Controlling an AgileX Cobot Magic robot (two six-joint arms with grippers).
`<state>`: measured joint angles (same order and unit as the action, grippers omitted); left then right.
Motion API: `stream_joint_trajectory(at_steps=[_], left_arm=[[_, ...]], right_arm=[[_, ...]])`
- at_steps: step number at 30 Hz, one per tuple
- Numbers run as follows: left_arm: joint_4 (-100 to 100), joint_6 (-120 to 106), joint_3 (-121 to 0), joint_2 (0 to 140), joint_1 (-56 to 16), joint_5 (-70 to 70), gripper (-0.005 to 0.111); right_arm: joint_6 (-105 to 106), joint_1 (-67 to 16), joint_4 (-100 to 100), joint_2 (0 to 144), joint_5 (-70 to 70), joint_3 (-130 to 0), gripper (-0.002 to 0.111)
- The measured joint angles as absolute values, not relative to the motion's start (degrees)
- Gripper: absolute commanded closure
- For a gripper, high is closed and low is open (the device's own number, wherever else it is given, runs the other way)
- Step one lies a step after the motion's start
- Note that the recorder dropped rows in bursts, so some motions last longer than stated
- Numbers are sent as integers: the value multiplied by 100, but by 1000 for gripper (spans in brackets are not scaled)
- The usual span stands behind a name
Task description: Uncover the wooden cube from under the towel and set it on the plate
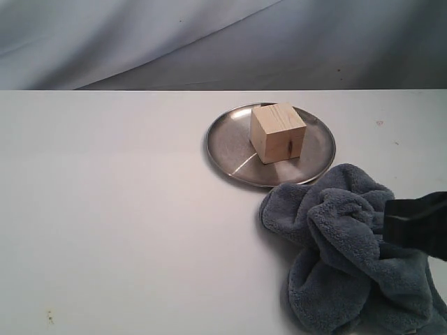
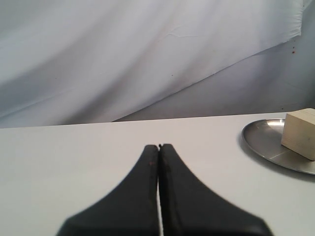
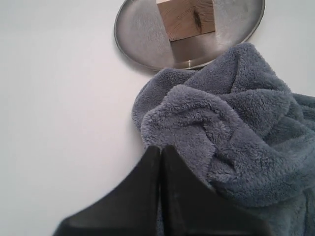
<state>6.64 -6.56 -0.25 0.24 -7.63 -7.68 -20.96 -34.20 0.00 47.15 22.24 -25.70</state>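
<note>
I see the pale, grained wooden cube [image 1: 278, 132], dark-knotted, on the steel plate [image 1: 227, 143]; left fingers [image 2: 142, 196], right fingers [image 3: 138, 201] clenched empty.

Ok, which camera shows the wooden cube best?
The exterior view: the whole wooden cube shows, resting on the plate. Both wrist views crop it at the frame edge: the left shows a small part, the right most of one face.

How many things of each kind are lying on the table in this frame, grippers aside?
wooden cube: 1, resting on the plate
plate: 1
towel: 1, bunched up beside the plate
Total: 3
</note>
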Motion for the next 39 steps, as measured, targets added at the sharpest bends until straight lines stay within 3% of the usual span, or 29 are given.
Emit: stream_joint_trajectory(at_steps=[19,39], left_arm=[[664,-656,-25,24,-763,-768,107],[664,-656,-25,24,-763,-768,107]], right_arm=[[-1465,-1749,0,2870,850,-774,108],[-1085,-1367,-182,54,794,-21,108]])
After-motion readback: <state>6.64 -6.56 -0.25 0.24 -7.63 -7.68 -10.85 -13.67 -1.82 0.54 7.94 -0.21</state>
